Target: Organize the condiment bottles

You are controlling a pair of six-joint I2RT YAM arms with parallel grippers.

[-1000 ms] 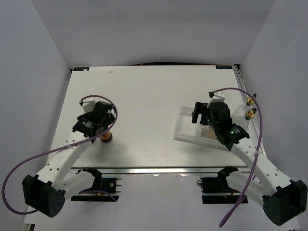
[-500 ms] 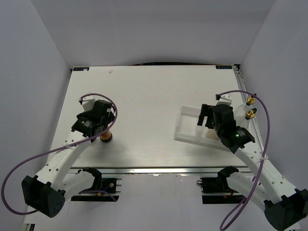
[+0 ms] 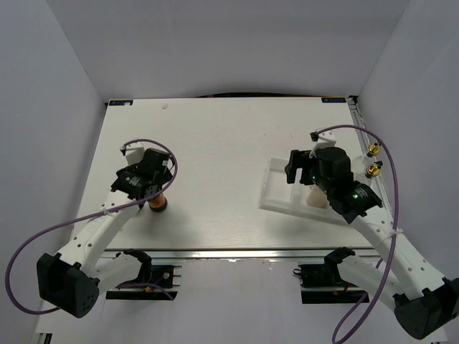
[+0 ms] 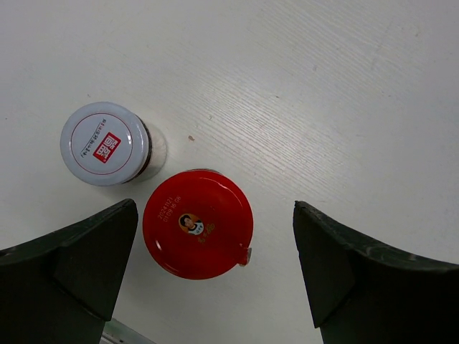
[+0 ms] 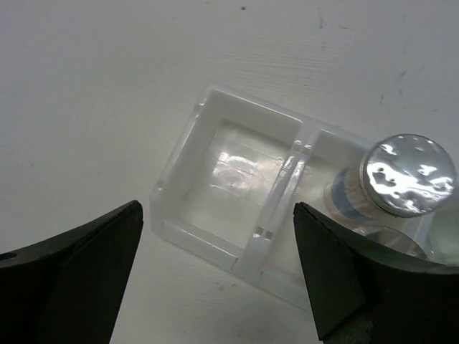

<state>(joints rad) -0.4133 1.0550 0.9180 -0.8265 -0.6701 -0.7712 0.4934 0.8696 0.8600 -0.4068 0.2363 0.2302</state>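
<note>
Over the near left of the table (image 3: 215, 143), the left gripper (image 4: 214, 244) is hanging above the red-lidded jar (image 4: 198, 233) with its fingers spread wide.

Its two dark fingers are sitting one on each side of the red lid without touching it, so it looks ready to come down and grab the jar. The tiny grey-lidded jar (image 4: 102, 143) is standing just beside the red one, so the fingers will need to slip in without bumping it. On the right, the right gripper (image 5: 215, 236) is also opened wide and holding nothing, looking down on the white tray (image 5: 179, 154). Two silver-lidded shakers are standing in a tray pocket, and the pocket beside it is bare, likely waiting for a jar. Two tall gold-stoppered bottles (image 3: 371, 150) are standing by the table's right edge.
</note>
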